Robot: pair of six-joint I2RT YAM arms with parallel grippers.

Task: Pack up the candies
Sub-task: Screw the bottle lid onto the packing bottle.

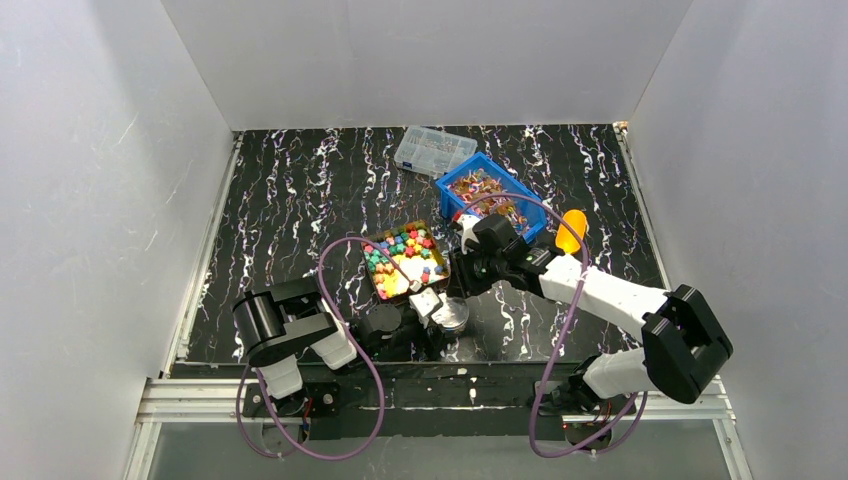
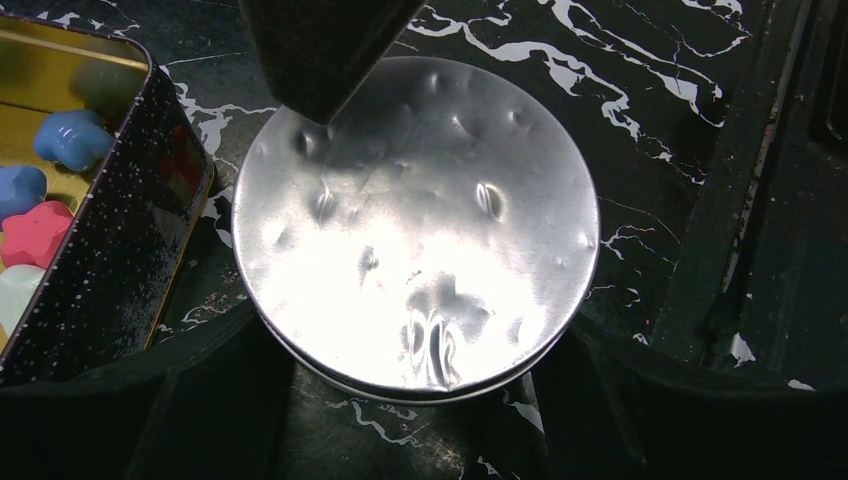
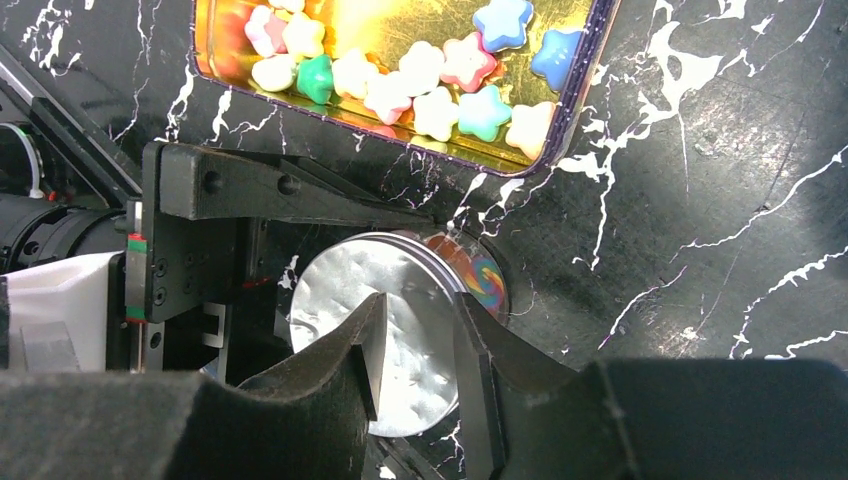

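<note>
Star-shaped candies (image 1: 403, 255) in green, pink, blue and yellow fill a dark rectangular tin (image 3: 585, 95) with a gold inside; some candies (image 3: 440, 75) show in the right wrist view and a few candies (image 2: 40, 200) in the left wrist view. Shiny wrapped candies (image 1: 485, 190) lie in a blue bin (image 1: 527, 212). Beside the rectangular tin stands a round tin (image 1: 452, 315) with a dented silver top (image 2: 420, 200). My left gripper (image 2: 420, 335) is shut on its sides. My right gripper (image 3: 420, 310) hovers open over that top, one fingertip (image 2: 320, 60) at its far edge.
A clear compartment box (image 1: 433, 150) sits at the back beside the blue bin. An orange object (image 1: 571, 230) lies to the right of the bin. The round tin's side (image 3: 485, 280) carries a coloured swirl print. White walls enclose the black marbled table (image 1: 290, 220).
</note>
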